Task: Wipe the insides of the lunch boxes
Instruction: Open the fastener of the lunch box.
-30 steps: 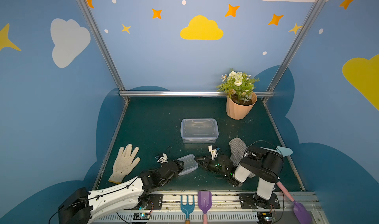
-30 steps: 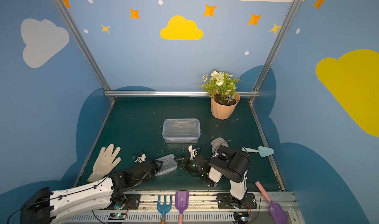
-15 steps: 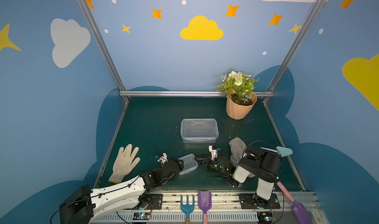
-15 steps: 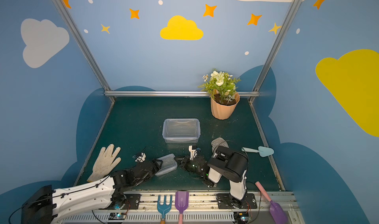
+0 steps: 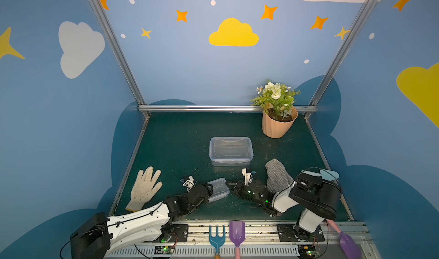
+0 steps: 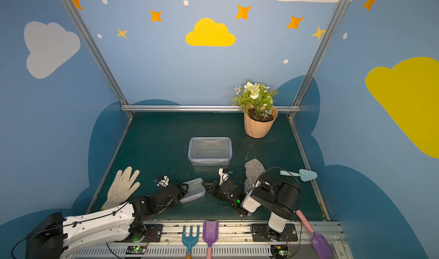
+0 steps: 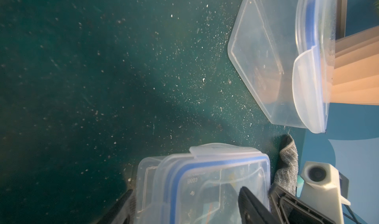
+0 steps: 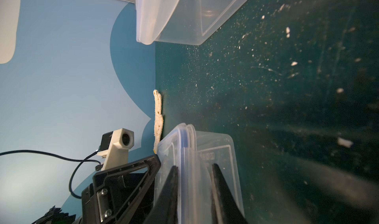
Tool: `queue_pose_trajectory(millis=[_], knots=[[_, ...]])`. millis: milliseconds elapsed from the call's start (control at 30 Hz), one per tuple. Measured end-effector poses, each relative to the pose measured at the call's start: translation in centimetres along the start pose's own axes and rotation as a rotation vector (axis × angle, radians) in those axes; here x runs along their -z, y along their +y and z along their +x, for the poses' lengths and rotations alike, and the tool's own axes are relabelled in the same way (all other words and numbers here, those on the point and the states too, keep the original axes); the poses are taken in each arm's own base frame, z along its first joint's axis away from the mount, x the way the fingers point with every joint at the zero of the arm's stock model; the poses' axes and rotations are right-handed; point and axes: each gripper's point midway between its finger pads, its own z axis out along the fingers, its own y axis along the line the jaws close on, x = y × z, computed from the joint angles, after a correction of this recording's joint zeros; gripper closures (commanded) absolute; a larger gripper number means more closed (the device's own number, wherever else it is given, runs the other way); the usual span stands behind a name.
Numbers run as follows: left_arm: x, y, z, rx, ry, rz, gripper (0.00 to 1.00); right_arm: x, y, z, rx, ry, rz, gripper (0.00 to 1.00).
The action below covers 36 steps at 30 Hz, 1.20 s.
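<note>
Nearest the front, the left gripper [image 5: 210, 191], jaws wide, holds the small lunch box [image 5: 219, 191] across its width. The right gripper [image 8: 194, 166], nearly closed, pinches its blue-trimmed lid [image 7: 215, 171], embossed "B803". Other embossed writing is unreadable. Farther back stands the large lunch box [image 5: 230, 151], clear and lidded, in the middle of the green table [image 5: 178, 146].

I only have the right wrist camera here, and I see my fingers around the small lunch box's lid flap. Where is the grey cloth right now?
Observer: The grey cloth lies loose on the mat beside the right arm; neither gripper holds it.
Operator: What about the other arm?
Observer: The left gripper holds the small lunch box at the end opposite yours, fingers spread wide.
Operator: Anything else lidded?
Observer: The large lunch box stands mid-mat with its blue-trimmed lid on.
</note>
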Motion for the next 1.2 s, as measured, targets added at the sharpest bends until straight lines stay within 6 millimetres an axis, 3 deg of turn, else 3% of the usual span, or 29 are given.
queue_pose_trajectory(millis=[1200], knots=[[-1.2, -0.7, -0.6, -0.02, -0.051, -0.01, 0.24, 0.7, 0.0, -0.4, 0.124, -0.064, 0.228, 1.0]])
